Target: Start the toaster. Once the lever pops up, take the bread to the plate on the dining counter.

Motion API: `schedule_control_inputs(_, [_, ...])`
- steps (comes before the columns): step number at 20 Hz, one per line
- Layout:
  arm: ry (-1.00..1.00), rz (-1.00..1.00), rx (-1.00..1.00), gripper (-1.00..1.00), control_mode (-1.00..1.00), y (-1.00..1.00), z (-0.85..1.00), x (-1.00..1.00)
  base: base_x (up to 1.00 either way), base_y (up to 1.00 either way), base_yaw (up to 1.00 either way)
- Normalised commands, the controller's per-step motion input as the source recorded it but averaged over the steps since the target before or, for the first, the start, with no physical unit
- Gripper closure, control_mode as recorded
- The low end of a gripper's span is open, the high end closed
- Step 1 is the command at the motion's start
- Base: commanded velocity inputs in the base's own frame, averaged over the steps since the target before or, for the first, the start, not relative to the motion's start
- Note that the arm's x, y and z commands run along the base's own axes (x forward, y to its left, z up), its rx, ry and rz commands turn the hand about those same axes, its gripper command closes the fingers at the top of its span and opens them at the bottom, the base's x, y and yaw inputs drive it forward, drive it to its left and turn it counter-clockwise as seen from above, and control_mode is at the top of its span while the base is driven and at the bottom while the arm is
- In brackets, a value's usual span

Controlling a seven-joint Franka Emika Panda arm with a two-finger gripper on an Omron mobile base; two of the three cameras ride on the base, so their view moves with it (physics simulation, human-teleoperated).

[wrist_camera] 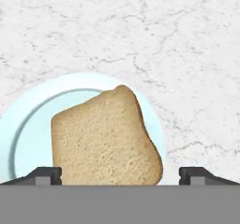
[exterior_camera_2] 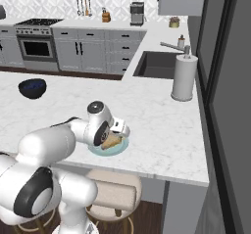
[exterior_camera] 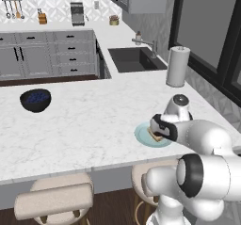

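Observation:
The bread [wrist_camera: 105,138], a tan slice with a darker crust, rests on the pale blue-green plate [wrist_camera: 28,124] and lies within its outer edge. My gripper [wrist_camera: 120,175] hangs just above, open, one fingertip on each side of the slice and not pressing it. In the left base view the hand [exterior_camera: 159,131] covers most of the bread [exterior_camera: 154,135] and the plate [exterior_camera: 141,137]. The plate [exterior_camera_2: 120,150] sits near the front edge of the white marble dining counter [exterior_camera_2: 162,125], with the bread [exterior_camera_2: 112,141] under the hand [exterior_camera_2: 109,134].
A dark bowl [exterior_camera: 35,100] stands at the counter's left. A paper towel roll [exterior_camera: 178,66] stands behind the plate, beside the dark sink [exterior_camera: 136,59]. Beige stools [exterior_camera: 54,200] sit below the front edge. A window wall runs along the right.

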Motion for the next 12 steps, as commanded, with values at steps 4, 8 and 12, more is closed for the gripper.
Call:
schedule_control_inputs(4, [0.08, -0.13, -0.20, -1.00, -1.00, 0.00, 0.00, 0.03, 0.00, 0.00, 0.00])
schedule_control_inputs(8, [0.00, -0.09, -0.04, -1.00, -1.00, 0.00, 0.17, 0.00, 0.00, 0.00, 0.00])
schedule_control_inputs(12, [0.00, -0.05, 0.16, -1.00, -1.00, 0.14, 0.68, 0.00, 0.00, 0.00, 0.00])
